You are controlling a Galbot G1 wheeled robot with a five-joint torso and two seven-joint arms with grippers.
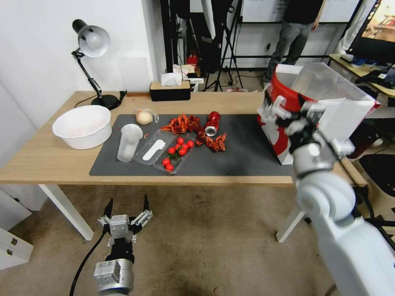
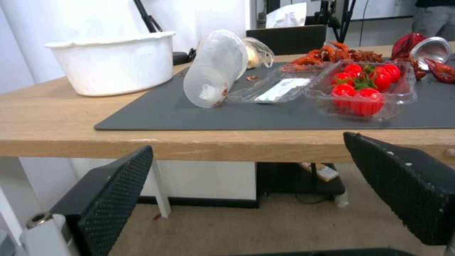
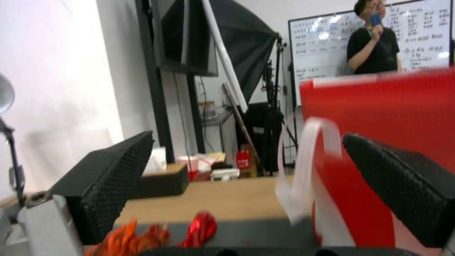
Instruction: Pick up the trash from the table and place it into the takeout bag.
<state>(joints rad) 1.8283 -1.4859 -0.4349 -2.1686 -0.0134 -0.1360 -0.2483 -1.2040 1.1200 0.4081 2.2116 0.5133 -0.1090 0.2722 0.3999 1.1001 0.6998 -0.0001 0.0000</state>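
Boxy white takeout bag (image 1: 325, 119) with red graphic beside spread-fingered right gripper (image 1: 284, 113); left gripper (image 1: 127, 209) likewise spread.

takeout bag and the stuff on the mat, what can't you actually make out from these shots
- Inside of the takeout bag: head view, hidden by its own walls and the right gripper in front.
- Bag's far side and base: right wrist view, cut off by the frame edge and the fingers.
- Crushed can label: too small in head view, seen end-on in left wrist view.
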